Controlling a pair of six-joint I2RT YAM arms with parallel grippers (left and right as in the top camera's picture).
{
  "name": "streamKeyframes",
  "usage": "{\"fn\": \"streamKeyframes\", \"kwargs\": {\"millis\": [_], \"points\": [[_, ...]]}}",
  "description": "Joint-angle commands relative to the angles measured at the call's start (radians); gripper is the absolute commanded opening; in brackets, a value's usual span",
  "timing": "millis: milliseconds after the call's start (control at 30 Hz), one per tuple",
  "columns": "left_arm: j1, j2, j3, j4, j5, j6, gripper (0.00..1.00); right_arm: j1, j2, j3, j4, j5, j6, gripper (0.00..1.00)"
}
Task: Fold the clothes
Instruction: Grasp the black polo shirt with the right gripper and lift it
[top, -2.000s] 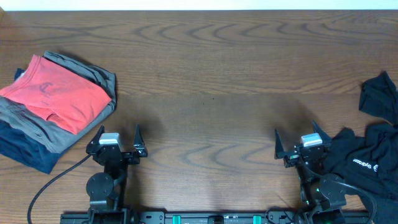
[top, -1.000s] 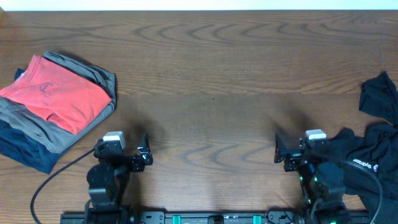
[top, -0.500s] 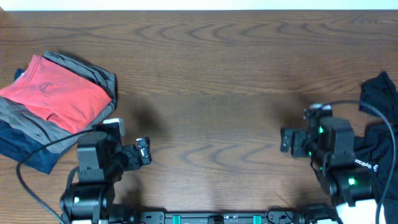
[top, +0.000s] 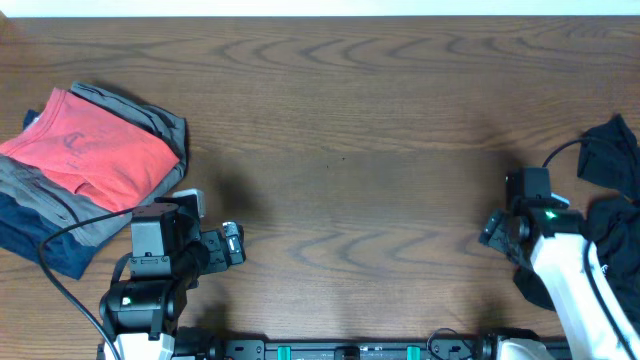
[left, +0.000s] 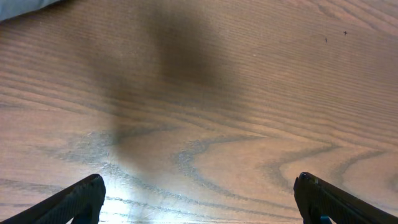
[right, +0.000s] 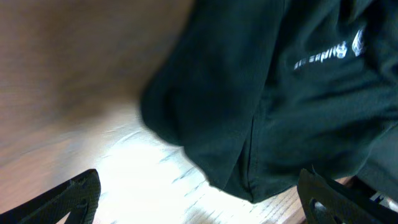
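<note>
While a stack of folded garments (top: 60, 200), a coral-red one (top: 95, 150) on top of grey and navy ones, lay at the far left of the wooden table (top: 340, 120), the left gripper (left: 199, 202) hung just to its right over bare wood. Its jaws were spread wide and held nothing. Far to the right, the right gripper (right: 199, 199) was likewise wide open with nothing in its grasp. It hovered at the near edge of the black shirt (right: 261, 93), whose white logo text (right: 323, 55) showed in the blurred wrist view. The shirt lay crumpled at the table's right edge, partly under the right arm.
</note>
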Motion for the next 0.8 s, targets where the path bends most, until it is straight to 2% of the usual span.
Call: {"fn": "streamKeyframes", "kwargs": {"millis": [0, 33, 200, 267, 300, 367, 467, 533, 633, 767], "points": [[-0.004, 0.001, 0.024, -0.002, 0.013, -0.002, 0.98, -0.035, 0.093, -0.038, 0.040, 0.016, 0.052, 0.98], [-0.004, 0.001, 0.024, -0.002, 0.013, -0.002, 0.98, -0.042, 0.116, -0.042, 0.053, 0.015, 0.052, 0.92], [-0.004, 0.001, 0.024, -0.002, 0.013, -0.002, 0.98, -0.079, 0.212, -0.047, 0.128, 0.018, 0.052, 0.44], [-0.004, 0.001, 0.023, -0.002, 0.013, -0.002, 0.98, -0.085, 0.232, -0.047, 0.153, 0.003, 0.051, 0.22], [-0.004, 0.001, 0.024, -0.002, 0.013, -0.002, 0.98, -0.085, 0.235, -0.047, 0.161, -0.018, 0.051, 0.04], [-0.004, 0.001, 0.024, -0.002, 0.013, -0.002, 0.98, -0.082, 0.235, -0.046, 0.202, -0.143, -0.008, 0.01], [-0.004, 0.001, 0.024, 0.007, 0.013, -0.002, 0.98, -0.063, 0.235, -0.046, 0.356, -0.620, -0.326, 0.01], [-0.004, 0.001, 0.023, 0.025, 0.013, -0.002, 0.98, -0.028, 0.235, -0.046, 0.441, -0.875, -0.416, 0.01], [-0.004, 0.001, 0.024, 0.068, 0.013, -0.002, 0.98, 0.066, 0.235, -0.046, 0.630, -1.058, -0.397, 0.01], [-0.004, 0.005, 0.023, 0.135, 0.013, -0.002, 0.98, 0.241, 0.235, -0.046, 1.033, -1.037, -0.208, 0.02]]}}
